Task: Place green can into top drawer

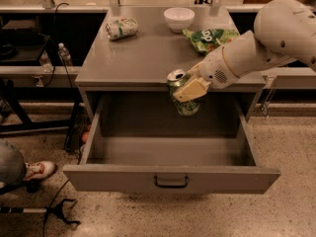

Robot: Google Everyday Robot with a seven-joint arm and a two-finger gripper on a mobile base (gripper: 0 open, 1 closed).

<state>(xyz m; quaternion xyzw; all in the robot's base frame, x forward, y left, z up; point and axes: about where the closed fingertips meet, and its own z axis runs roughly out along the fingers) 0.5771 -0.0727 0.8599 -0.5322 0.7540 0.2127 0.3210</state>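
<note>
The green can [183,104], slim with a silver top and pull-tab, hangs upright in my gripper [188,89], which is shut on its side. My white arm reaches in from the upper right. The can is held in the air in front of the cabinet top's front edge, over the back of the open top drawer [170,177]. The drawer is pulled out wide, grey metal, with a small dark handle in the middle of its front panel. Its inside shows nothing in it.
On the cabinet top [138,58] lie a crushed pale white-green can [122,27] at back left, a white bowl [178,18] at back centre and a green chip bag [211,37] at right. A person's shoe [38,170] and a cable stand are at left on the floor.
</note>
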